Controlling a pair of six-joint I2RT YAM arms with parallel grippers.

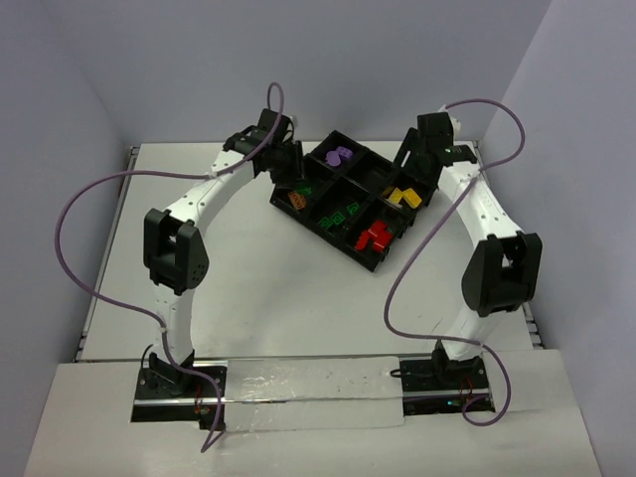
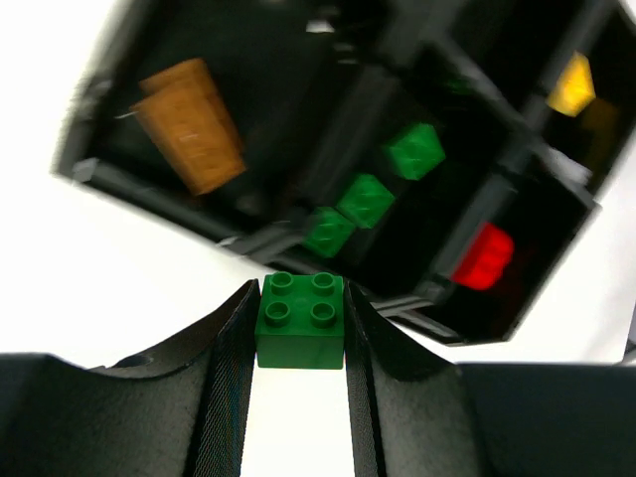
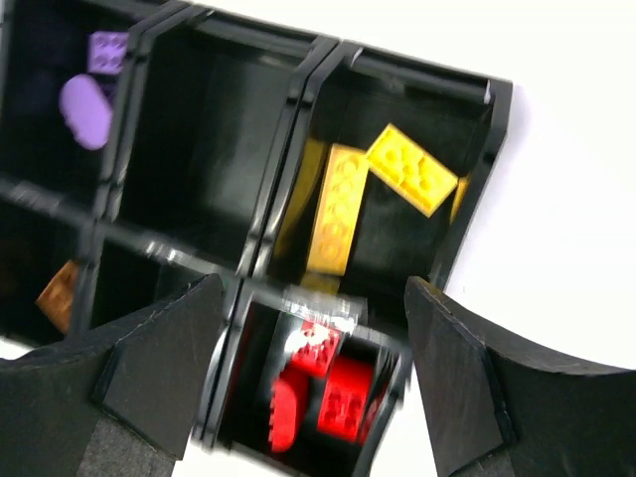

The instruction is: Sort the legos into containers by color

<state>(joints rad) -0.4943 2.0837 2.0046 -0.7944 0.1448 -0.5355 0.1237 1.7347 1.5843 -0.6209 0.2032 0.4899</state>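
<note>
My left gripper (image 2: 299,290) is shut on a dark green four-stud lego (image 2: 300,320), held just outside the near wall of the black tray (image 1: 378,264). The tray's containers hold green legos (image 2: 373,199), an orange one (image 2: 189,124), red ones (image 3: 333,383), yellow ones (image 3: 338,209) and purple ones (image 3: 87,99). My right gripper (image 3: 313,288) hangs open with nothing between its fingers, above the wall between the red and yellow containers. From above, the left gripper (image 1: 288,164) is at the tray's left corner and the right gripper (image 1: 415,164) at its right side.
One container (image 3: 204,139) between the purple and yellow ones shows no brick. Purple cables (image 1: 89,258) loop beside both arms. White table (image 1: 268,298) surrounds the tray, with walls close at the back and sides.
</note>
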